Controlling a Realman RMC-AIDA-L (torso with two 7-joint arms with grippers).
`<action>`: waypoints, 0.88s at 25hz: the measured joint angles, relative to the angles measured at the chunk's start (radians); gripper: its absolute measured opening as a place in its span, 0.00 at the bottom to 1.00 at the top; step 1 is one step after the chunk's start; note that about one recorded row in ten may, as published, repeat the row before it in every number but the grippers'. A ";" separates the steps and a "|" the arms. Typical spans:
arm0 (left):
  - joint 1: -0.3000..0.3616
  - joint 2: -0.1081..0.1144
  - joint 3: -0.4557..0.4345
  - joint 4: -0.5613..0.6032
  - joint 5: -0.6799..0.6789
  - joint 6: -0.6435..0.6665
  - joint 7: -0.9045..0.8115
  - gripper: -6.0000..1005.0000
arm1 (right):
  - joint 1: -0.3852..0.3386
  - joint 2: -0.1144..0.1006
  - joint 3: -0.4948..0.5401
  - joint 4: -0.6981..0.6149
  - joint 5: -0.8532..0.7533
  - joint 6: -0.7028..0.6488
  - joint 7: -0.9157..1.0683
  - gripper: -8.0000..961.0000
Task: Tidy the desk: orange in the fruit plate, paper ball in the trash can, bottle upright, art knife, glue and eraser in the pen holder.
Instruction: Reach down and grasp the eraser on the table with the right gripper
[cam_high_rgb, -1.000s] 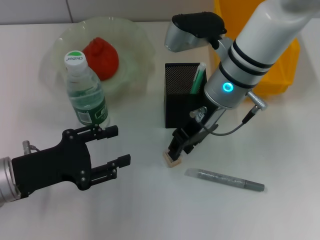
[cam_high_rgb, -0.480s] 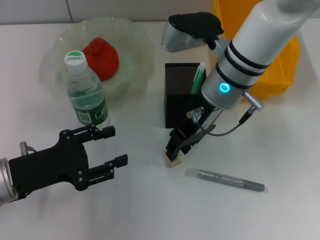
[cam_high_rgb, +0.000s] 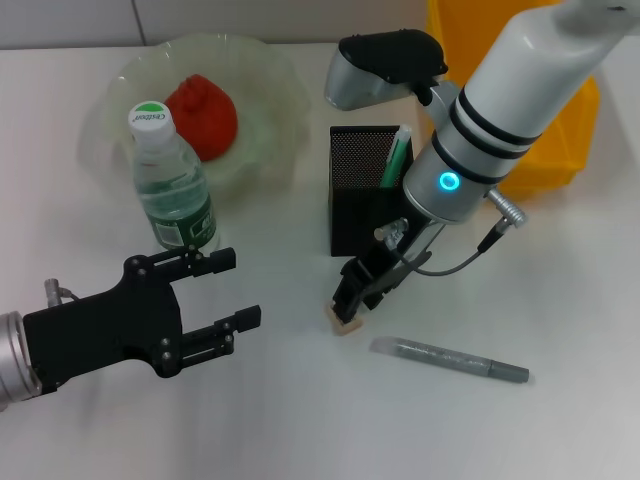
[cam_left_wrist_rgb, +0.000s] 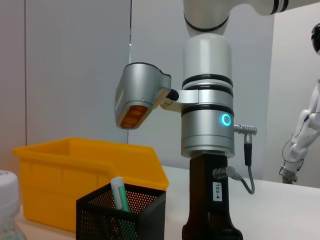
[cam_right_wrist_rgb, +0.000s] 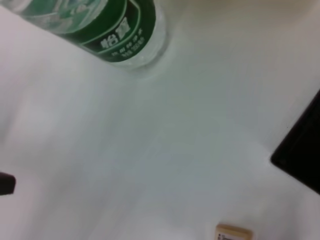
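The eraser (cam_high_rgb: 346, 322), small, light and a little rubbery, lies on the surface (cam_high_rgb: 300, 420) just before the pen holder (cam_high_rgb: 362, 190), and the right tool (cam_high_rgb: 352, 300), fingers apart above it, should pinch its short flat sides, while the left tool (cam_high_rgb: 215, 300) waits open near the bottle (cam_high_rgb: 172, 190).

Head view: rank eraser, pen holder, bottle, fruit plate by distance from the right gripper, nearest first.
From the right gripper:
1. eraser, on the table right under its fingertips.
2. pen holder, just behind it, toward the table's far edge.
3. bottle, upright, off to the robot's left.
4. fruit plate, far-left, behind the bottle.
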 joint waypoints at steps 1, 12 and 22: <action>0.000 0.000 0.000 0.000 0.000 0.000 0.000 0.66 | 0.000 0.000 0.000 0.000 0.000 0.000 0.000 0.42; 0.001 0.000 0.000 0.000 -0.006 0.000 0.001 0.66 | -0.045 0.000 -0.019 -0.046 0.021 0.002 -0.002 0.42; 0.001 -0.002 -0.024 0.000 -0.008 0.005 0.001 0.66 | -0.122 -0.007 -0.019 -0.191 0.015 -0.013 -0.003 0.42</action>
